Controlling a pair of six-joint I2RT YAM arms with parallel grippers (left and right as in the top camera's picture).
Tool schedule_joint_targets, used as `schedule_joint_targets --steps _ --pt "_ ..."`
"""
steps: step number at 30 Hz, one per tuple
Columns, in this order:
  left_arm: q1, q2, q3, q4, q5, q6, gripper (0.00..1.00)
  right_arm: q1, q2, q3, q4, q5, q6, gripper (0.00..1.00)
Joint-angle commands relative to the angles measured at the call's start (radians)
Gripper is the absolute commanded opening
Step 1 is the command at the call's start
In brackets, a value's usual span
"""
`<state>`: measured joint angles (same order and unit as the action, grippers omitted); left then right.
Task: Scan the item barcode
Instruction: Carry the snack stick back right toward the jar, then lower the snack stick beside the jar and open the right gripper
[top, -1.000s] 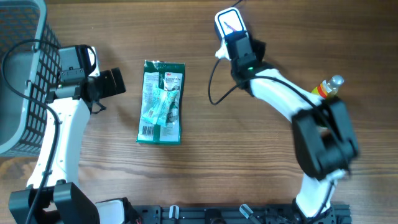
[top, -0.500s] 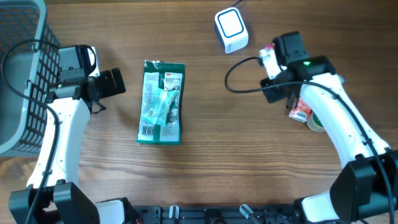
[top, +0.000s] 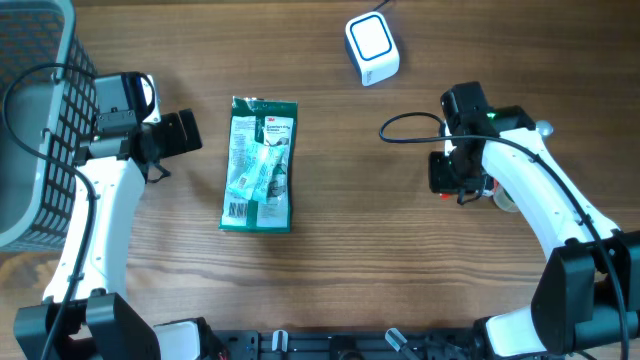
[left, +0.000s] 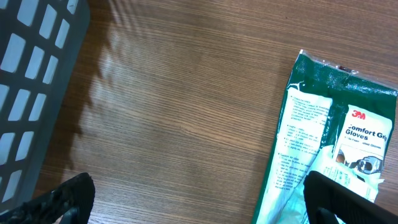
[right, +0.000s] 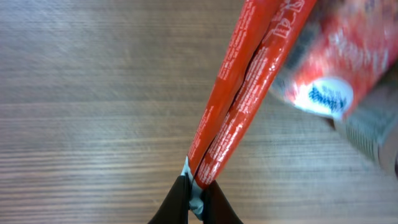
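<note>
My right gripper (right: 196, 194) is shut on the bottom edge of a thin red packet (right: 249, 81), which stands up from the pinched jaws. From overhead, that gripper (top: 455, 172) hangs over the right side of the table, well in front of the white barcode scanner (top: 372, 47). A green glove pack (top: 259, 165) lies flat at centre left, with a barcode (top: 237, 210) near its front corner. Just left of the pack, my left gripper (top: 180, 133) stands open with nothing between its fingers. The pack's left edge (left: 336, 143) reaches under its right fingertip (left: 348, 199).
A grey mesh basket (top: 35, 120) stands at the far left edge, its wall (left: 31, 74) close to my left gripper. A red-labelled item (right: 336, 68), blurred, sits right behind the held packet, partly under my right arm (top: 505, 200). A black cable (top: 405, 125) loops from the right wrist.
My right arm has swung from the scanner at the back toward the front right, carrying the red packet. The left arm and the glove pack have not moved.
</note>
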<state>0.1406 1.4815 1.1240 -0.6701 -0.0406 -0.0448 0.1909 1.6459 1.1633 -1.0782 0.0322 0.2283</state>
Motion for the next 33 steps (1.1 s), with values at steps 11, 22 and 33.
schedule_joint_targets --steps 11,22,33 --pt "0.004 0.003 0.005 0.003 -0.010 0.015 1.00 -0.001 0.008 -0.010 -0.065 0.210 0.110 0.04" --pt "0.004 0.003 0.005 0.003 -0.010 0.015 1.00 -0.001 0.008 -0.020 -0.068 0.269 -0.047 0.09" --pt "0.004 0.003 0.005 0.003 -0.010 0.015 1.00 -0.003 0.008 -0.061 -0.029 0.297 -0.007 0.52"
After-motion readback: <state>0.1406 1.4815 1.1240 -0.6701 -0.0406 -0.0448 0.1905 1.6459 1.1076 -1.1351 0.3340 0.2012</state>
